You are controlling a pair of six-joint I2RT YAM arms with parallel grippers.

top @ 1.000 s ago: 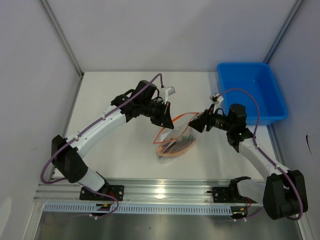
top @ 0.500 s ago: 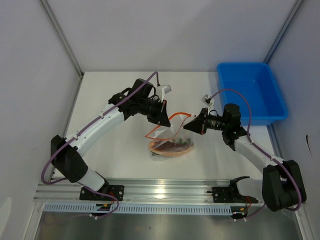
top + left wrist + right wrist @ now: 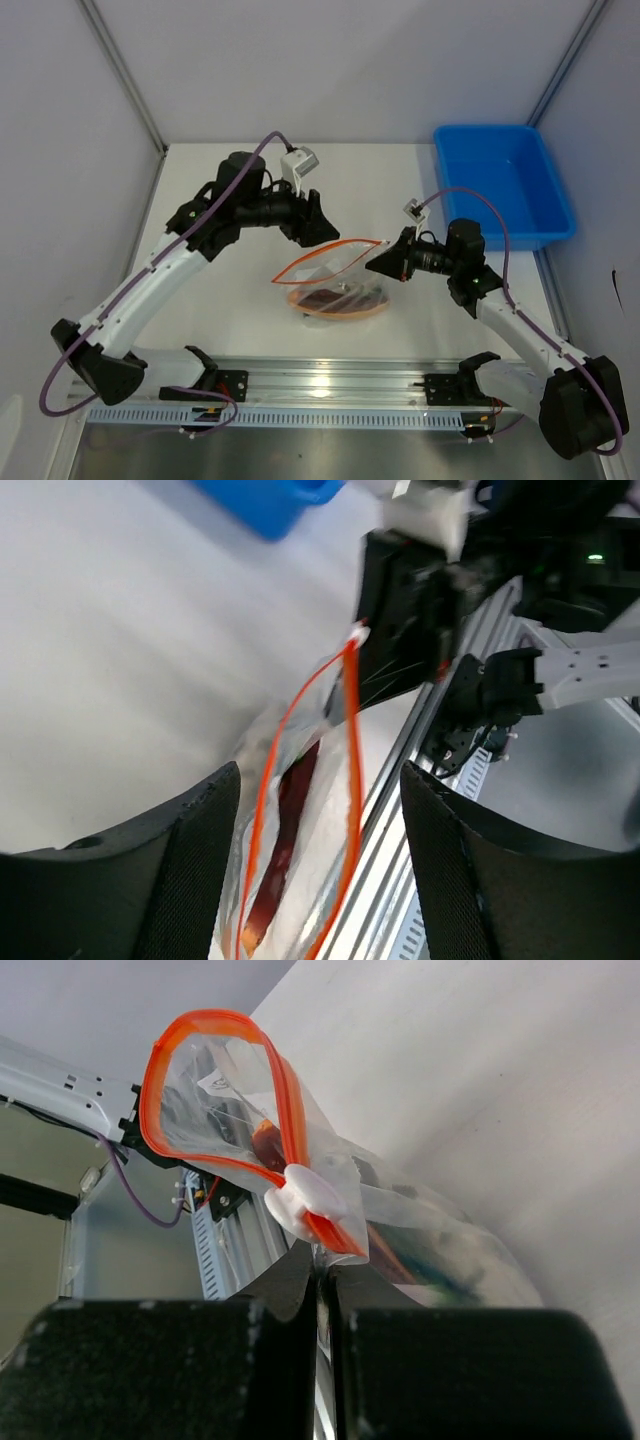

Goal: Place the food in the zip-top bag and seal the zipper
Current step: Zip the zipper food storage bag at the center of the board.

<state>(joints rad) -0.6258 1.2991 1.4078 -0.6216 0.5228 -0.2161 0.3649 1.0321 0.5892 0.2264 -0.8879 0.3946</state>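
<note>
The clear zip-top bag (image 3: 335,285) lies on the white table with its mouth gaping. Its orange-red zipper (image 3: 330,248) forms an open loop. The food (image 3: 340,297), dark red and orange pieces, lies inside the bag's bottom. My right gripper (image 3: 386,262) is shut on the bag's right corner, just below the white slider (image 3: 305,1200). In the right wrist view my right gripper (image 3: 322,1260) pinches the plastic under the zipper (image 3: 220,1020). My left gripper (image 3: 320,232) hangs open behind the bag, apart from it. In the left wrist view the zipper (image 3: 350,740) and the food (image 3: 285,850) show between the open fingers (image 3: 190,870).
A blue plastic tray (image 3: 500,180) stands at the back right of the table. The aluminium rail (image 3: 320,380) with the arm bases runs along the near edge. White walls close in the table on the left, the right and the back.
My left gripper has let go of the bag's mouth and pulled back up and to the left. My right gripper closed on the bag's right corner. The bag has sunk lower and shifted left.
</note>
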